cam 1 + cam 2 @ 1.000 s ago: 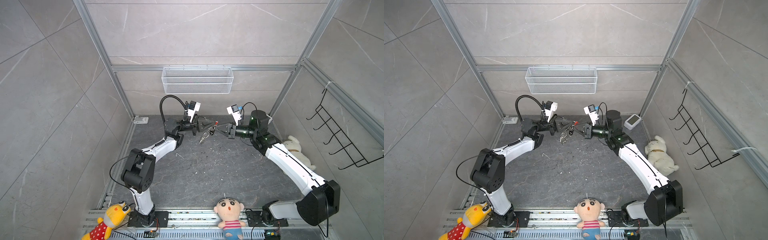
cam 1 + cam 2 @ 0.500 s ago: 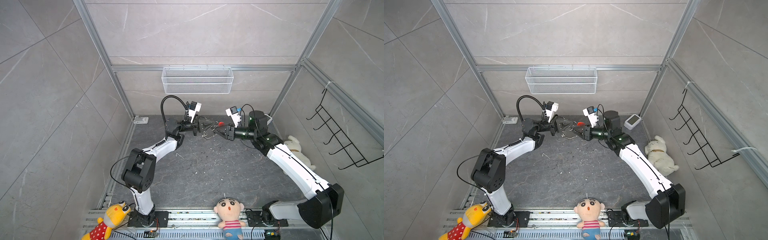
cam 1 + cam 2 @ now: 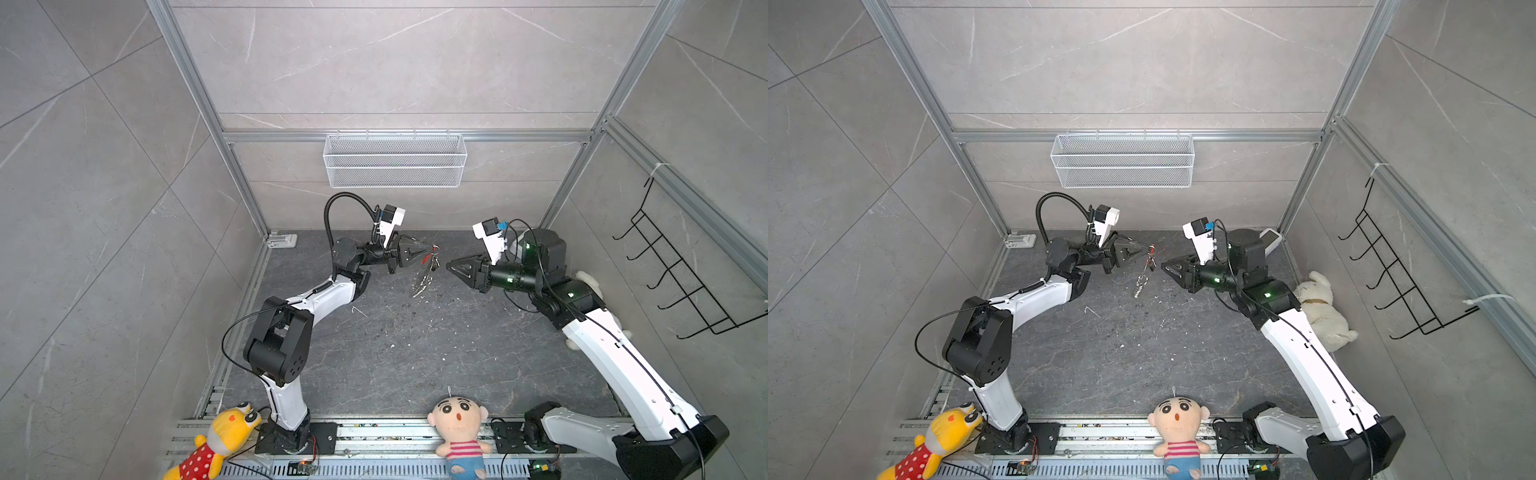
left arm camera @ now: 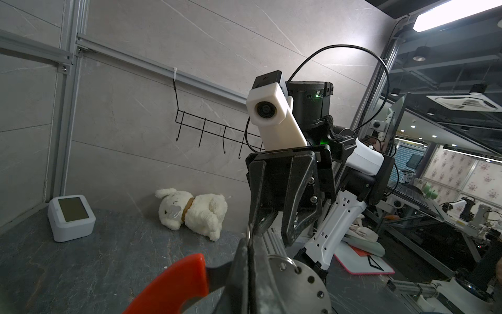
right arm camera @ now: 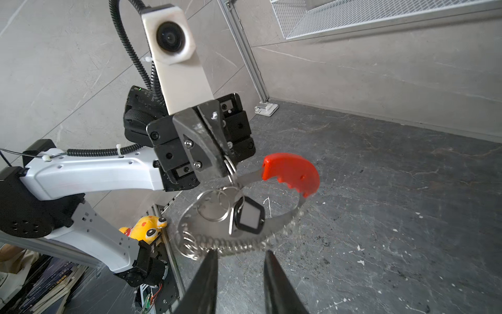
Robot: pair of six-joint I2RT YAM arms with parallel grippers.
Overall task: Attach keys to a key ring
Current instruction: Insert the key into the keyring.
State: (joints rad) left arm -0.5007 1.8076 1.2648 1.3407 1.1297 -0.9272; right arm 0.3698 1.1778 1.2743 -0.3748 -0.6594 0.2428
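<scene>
Red plastic forms the curved strip of the key ring [image 5: 290, 170], right of centre in the right wrist view. From it a grey band curls down and leftward, fringed with many small silver rings. The left gripper [image 5: 226, 168] is clenched on the top of the loop, just left of the red strip, and the loop hangs from it above the dark floor [image 5: 407, 217]. A black key tag [image 5: 250, 217] with a pale centre dangles inside the loop from small silver rings near the grip.

In both top views the key ring [image 3: 419, 284] [image 3: 1140, 282] hangs mid-frame between the two arms. The right gripper [image 3: 450, 266] is released, its fingers [image 5: 206, 280] spread at the bottom edge of the wrist view. Nothing sits between them, and they are near the ring fringe without touching it.
</scene>
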